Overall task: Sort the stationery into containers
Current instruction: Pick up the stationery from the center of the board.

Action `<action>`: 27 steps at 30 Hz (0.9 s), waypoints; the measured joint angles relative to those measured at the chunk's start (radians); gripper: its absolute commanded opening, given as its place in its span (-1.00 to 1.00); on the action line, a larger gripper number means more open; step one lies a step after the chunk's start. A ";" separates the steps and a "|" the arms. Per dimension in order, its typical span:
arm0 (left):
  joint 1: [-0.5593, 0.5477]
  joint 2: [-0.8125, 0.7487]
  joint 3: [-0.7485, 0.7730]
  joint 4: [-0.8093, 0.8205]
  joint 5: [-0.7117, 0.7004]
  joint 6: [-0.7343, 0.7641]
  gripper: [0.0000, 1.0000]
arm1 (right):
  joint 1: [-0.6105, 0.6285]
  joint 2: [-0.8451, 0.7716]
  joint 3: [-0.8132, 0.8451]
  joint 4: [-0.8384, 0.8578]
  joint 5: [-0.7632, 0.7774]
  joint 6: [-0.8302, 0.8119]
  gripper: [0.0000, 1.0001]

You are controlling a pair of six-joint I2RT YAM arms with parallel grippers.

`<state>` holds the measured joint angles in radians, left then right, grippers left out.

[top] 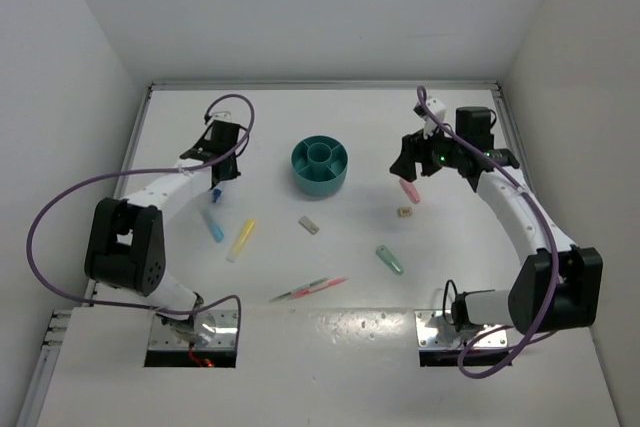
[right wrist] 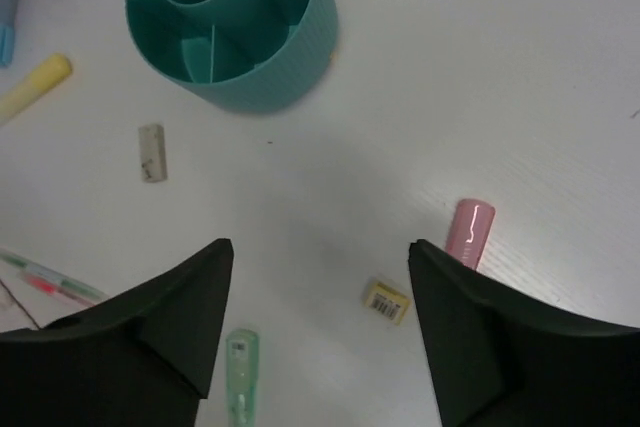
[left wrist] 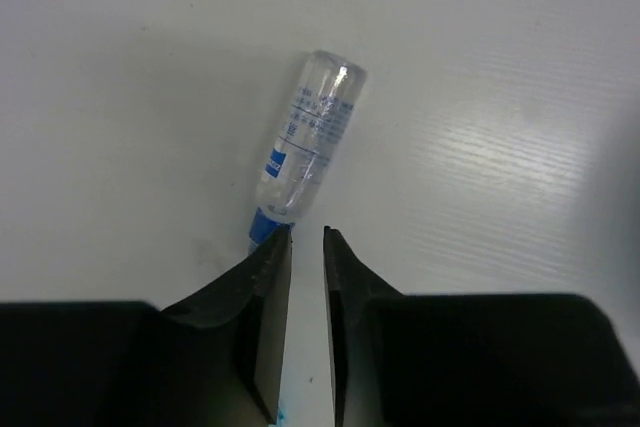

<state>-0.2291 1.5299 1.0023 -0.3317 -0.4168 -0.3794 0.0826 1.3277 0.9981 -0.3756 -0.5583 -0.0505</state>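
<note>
Right wrist view: teal bowl (right wrist: 265, 77), visible compartments bare. My right jaws gape wide, empty; left jaws nearly closed beside a blue-capped tube (left wrist: 310, 137), nothing between them.

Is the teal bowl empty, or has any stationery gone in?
Empty, as far as shown: the teal bowl shows only bare teal floor in its centre cup and ring compartments; the right wrist view agrees.
</note>
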 measured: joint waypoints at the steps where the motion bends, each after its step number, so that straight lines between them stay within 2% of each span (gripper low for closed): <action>1: 0.004 0.011 0.000 -0.001 0.000 0.003 -0.52 | 0.000 0.003 0.000 -0.001 -0.003 -0.002 0.51; 2: 0.007 0.027 0.000 -0.003 0.003 0.003 -0.42 | 0.000 0.007 0.000 -0.001 -0.003 -0.005 0.51; 3: 0.011 0.043 0.001 -0.006 0.012 0.005 0.43 | 0.000 0.011 0.000 -0.002 -0.003 -0.006 0.51; 4: 0.018 0.064 0.002 -0.012 0.022 0.012 0.86 | 0.000 0.017 0.000 -0.003 -0.003 -0.006 0.51; 5: 0.024 0.084 0.003 -0.022 0.032 0.013 0.90 | 0.000 0.023 0.000 -0.005 -0.003 -0.006 0.51; 15: 0.048 0.167 0.026 -0.081 0.058 0.024 0.87 | 0.000 0.048 0.001 -0.023 -0.003 -0.006 0.54; 18: 0.057 0.208 0.051 -0.082 0.071 0.031 0.68 | 0.000 0.048 0.001 -0.024 -0.003 -0.006 0.54; 27: 0.162 0.258 0.070 -0.070 0.178 0.041 0.41 | 0.000 0.048 0.001 -0.030 -0.004 -0.006 0.54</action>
<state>-0.0669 1.7878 1.0725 -0.4015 -0.2390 -0.3382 0.0826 1.3754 0.9989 -0.4053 -0.5621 -0.0566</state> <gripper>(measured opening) 0.719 0.766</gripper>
